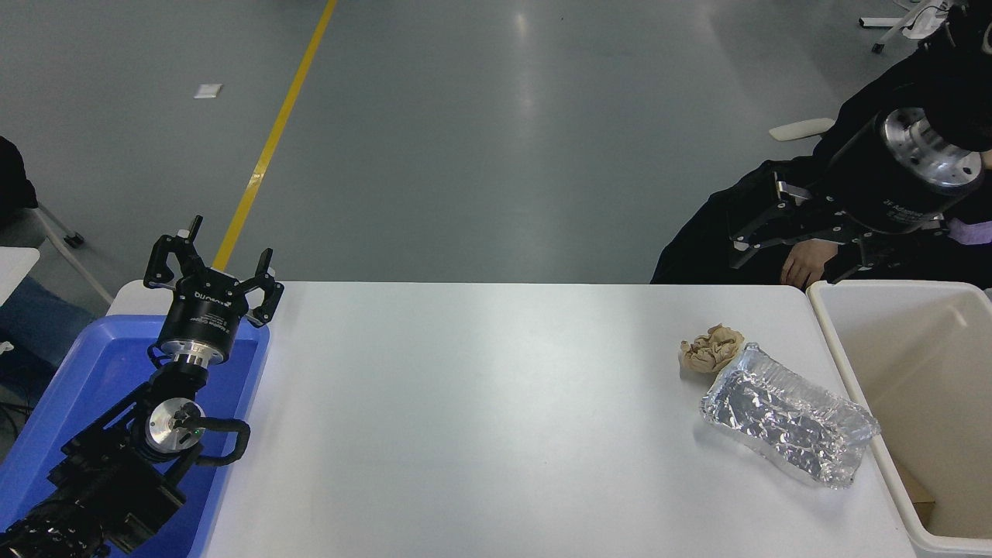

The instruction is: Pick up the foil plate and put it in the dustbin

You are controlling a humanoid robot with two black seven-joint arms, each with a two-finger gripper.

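The foil plate (790, 426) is seen lying flat on the white desk (480, 418), near its right end. It is set at a slant, one end pointing toward the desk's far side and the other toward the near right corner. Its right end lies just beside the rim of the dustbin (841, 364), which stands against the desk's right edge with its beige inside open to view; whether plate and rim touch cannot be told. A crumpled tan paper ball (711, 349) rests at the plate's far end, close against it.

The right tool (756, 225) is held high above the desk's far right corner, well apart from the plate and beyond the dustbin's far rim. Its fingers are spread apart and nothing is held between them. Behind it, a person in dark clothing (721, 232) is seated at the far side, with one hand (806, 267) resting low near the tool.

The left tool (213, 267) is parked at the lower left, raised over the far end of a blue tray (101, 364) that sits at the desk's left edge. Its fingers are also spread apart and empty, pointing away from the camera.

A yellow line (271, 139) is painted across the grey floor beyond the desk.
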